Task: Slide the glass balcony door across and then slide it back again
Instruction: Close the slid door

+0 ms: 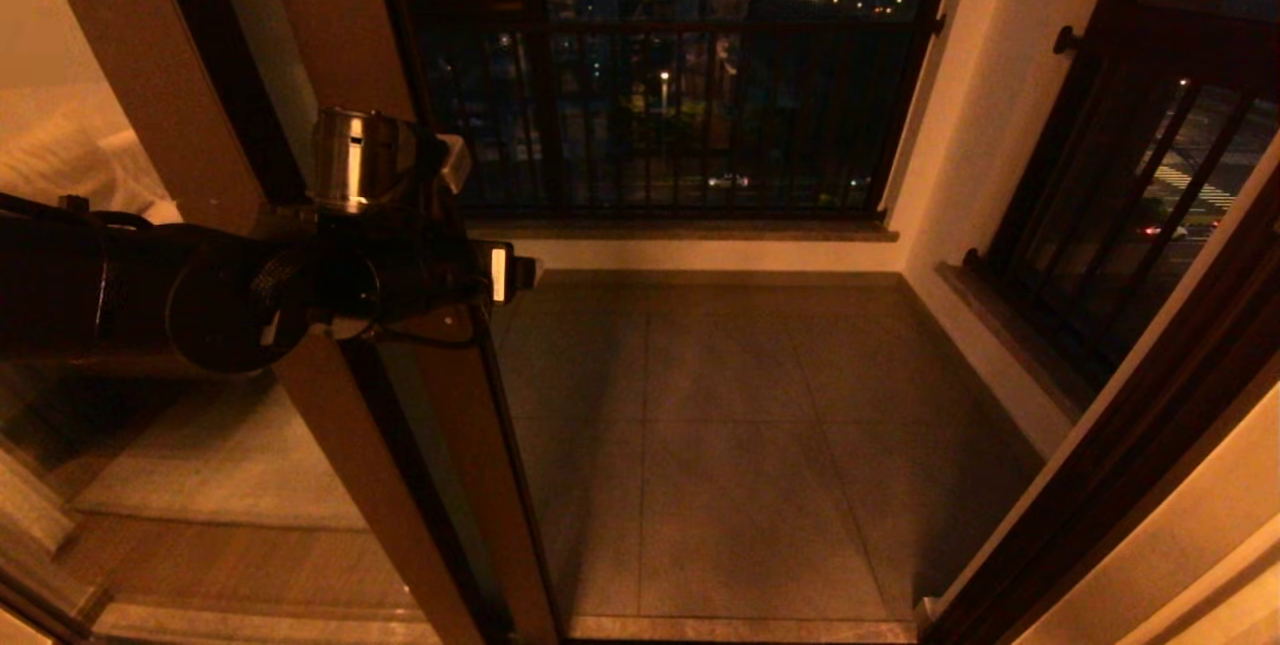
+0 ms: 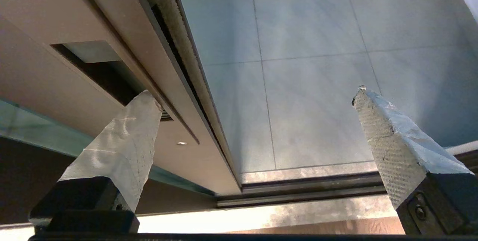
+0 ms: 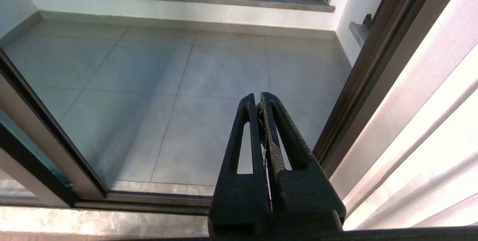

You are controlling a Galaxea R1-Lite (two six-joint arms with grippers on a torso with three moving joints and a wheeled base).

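The glass balcony door [image 1: 480,465] stands slid to the left, and its brown edge stile [image 2: 74,20] borders an open doorway. My left gripper [image 1: 482,217] is at that stile at about mid height, open wide. In the left wrist view one taped fingertip [image 2: 143,102] lies against the stile face by the recessed handle slot [image 2: 101,76]. The other fingertip [image 2: 364,99] hangs over the balcony floor, so the left gripper [image 2: 254,97] straddles the door's edge. My right gripper [image 3: 260,97] is shut on nothing, low before the doorway and out of the head view.
Grey tiled balcony floor [image 1: 740,425] lies beyond the floor track [image 2: 306,192]. Black-barred windows [image 1: 660,105] close off the far side and the right side [image 1: 1130,205]. The dark door jamb [image 3: 358,84] stands at the right of the opening.
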